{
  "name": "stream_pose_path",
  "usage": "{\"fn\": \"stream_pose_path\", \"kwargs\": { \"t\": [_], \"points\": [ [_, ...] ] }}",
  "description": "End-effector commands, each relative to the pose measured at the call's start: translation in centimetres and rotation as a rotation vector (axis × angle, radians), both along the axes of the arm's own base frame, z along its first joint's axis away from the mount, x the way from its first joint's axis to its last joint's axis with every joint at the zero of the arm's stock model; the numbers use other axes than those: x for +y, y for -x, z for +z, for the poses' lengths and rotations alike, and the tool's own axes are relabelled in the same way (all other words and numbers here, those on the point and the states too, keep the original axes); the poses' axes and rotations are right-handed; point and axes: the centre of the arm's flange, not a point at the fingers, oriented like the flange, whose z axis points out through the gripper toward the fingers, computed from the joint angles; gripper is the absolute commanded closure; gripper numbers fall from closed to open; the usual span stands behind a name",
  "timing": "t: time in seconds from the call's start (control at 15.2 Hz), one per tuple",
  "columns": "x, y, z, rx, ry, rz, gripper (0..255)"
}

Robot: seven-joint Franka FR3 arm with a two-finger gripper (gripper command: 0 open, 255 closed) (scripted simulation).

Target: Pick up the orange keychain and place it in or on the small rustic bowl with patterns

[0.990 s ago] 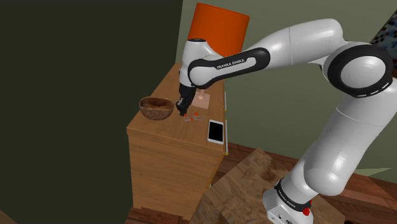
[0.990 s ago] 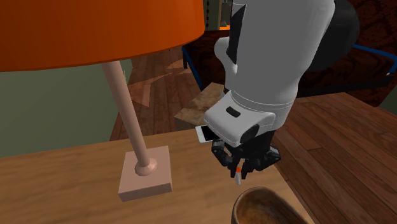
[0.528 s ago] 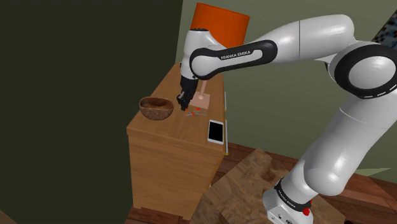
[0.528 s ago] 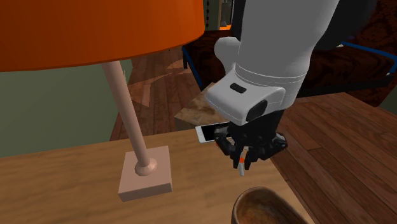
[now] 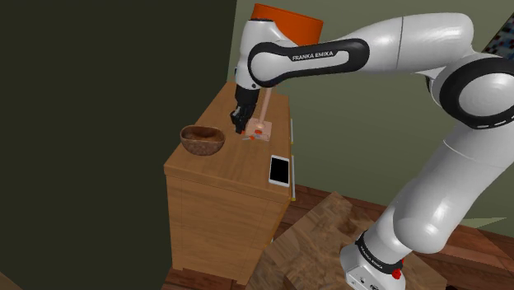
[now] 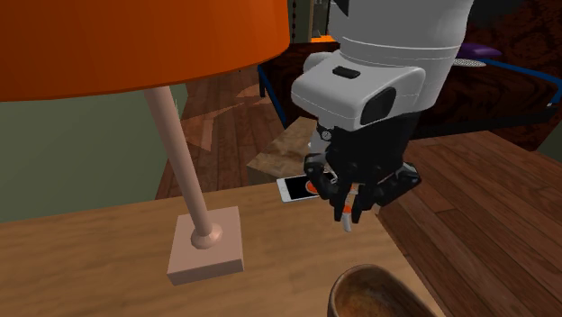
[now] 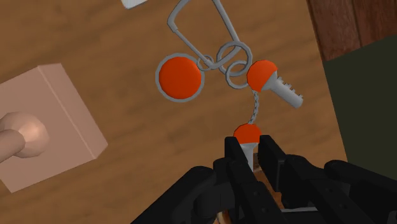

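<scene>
My gripper (image 5: 240,126) hangs above the wooden cabinet top, a little to the right of the brown bowl (image 5: 202,139) in the shoulder view. It is shut on one orange-headed key of the orange keychain (image 7: 179,76), clasped between the fingertips (image 7: 238,153). An orange disc, grey rings and a second orange-headed key trail from it over the wood. In the second exterior view the gripper (image 6: 349,209) holds the key (image 6: 346,214) above and beyond the bowl's rim (image 6: 378,281), which is cut off at the picture's lower edge.
A lamp with an orange shade (image 5: 285,18) stands on a pale square base (image 6: 206,241) beside the gripper. A white phone (image 5: 280,170) with a black screen lies near the cabinet's edge. Wooden floor lies below.
The gripper has risen nearly straight up from the cabinet top, carrying the keychain up with it. It stayed shut throughout.
</scene>
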Motion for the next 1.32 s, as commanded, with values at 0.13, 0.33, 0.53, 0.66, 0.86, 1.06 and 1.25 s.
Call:
{"fn": "stream_pose_path", "kwargs": {
  "t": [0.13,0.33,0.53,0.66,0.86,1.06,1.25],
  "points": [
    [0.0,0.0,2.1,0.001,0.0,0.0,255],
    [0.8,-1.0,2.7,0.001,0.0,0.0,255],
    [3.4,-4.0,2.9,0.001,0.0,0.0,255],
    [5.1,-6.1,3.0,0.001,0.0,0.0,255],
    [7.6,-9.1,3.2,0.001,0.0,0.0,255],
    [10.7,-12.8,3.4,0.001,0.0,0.0,255],
    [10.7,-12.8,1.8,0.001,0.0,0.0,255]
  ]
}}
